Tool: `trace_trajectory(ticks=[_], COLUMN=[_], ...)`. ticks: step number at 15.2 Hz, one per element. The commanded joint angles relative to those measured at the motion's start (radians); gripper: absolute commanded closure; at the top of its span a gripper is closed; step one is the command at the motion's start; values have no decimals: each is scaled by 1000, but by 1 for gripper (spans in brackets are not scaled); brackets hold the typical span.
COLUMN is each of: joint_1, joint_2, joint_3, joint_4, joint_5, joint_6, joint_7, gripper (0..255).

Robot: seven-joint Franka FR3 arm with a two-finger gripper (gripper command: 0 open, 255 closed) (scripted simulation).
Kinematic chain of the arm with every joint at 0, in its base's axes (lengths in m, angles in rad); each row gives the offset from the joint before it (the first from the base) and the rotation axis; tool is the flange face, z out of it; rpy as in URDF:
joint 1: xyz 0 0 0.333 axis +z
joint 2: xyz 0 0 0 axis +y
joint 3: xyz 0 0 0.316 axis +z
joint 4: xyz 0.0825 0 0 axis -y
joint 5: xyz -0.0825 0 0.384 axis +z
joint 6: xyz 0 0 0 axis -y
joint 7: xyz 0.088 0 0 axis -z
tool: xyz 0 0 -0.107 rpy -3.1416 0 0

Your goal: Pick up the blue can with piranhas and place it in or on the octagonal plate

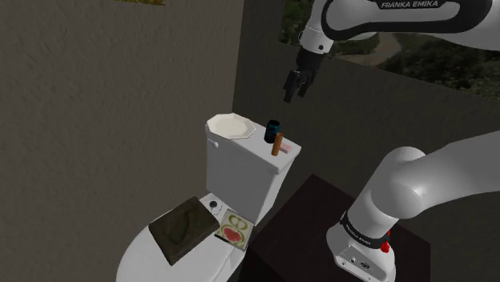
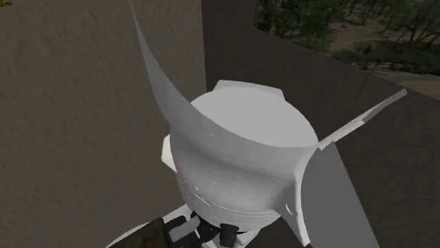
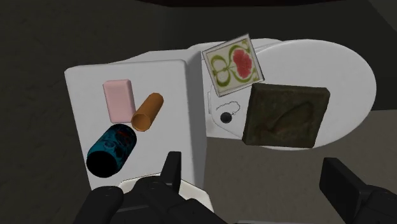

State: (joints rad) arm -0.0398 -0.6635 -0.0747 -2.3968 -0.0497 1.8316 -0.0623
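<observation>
The blue can (image 1: 274, 130) with a dark top stands on the white toilet tank's lid (image 1: 255, 144), between the pale octagonal plate (image 1: 231, 126) and an orange cylinder (image 1: 278, 145). My black gripper (image 1: 295, 84) hangs well above the can, a bit toward the shoulder view's right. In the wrist view the can (image 3: 111, 150) shows its blue patterned side, just beyond one finger (image 3: 172, 168). The gripper (image 3: 254, 167) is open, its fingers far apart with nothing between them.
A pink block (image 3: 119, 99) and the orange cylinder (image 3: 147, 111) lie on the lid beside the can. On the toilet seat lie a dark brown slab (image 3: 286, 115) and a red-and-green patterned tile (image 3: 232, 62). Grey walls stand behind the tank. A white arm link (image 2: 240, 155) looms close.
</observation>
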Motion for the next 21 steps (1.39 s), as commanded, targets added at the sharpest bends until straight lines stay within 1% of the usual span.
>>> trace_trajectory(ticks=[1, 7, 12, 16, 21], joint_1=[-9, -24, -27, -26, -38], joint_2=[33, 195, 359, 506, 704], joint_3=[-33, -124, -198, -250, -291], joint_4=[-20, -23, 13, 69, 169], joint_5=[-13, -28, -7, 41, 146], joint_6=[57, 225, 354, 441, 521], joint_7=[-39, -150, -253, -350, -490], gripper=[0, 0, 0, 0, 0])
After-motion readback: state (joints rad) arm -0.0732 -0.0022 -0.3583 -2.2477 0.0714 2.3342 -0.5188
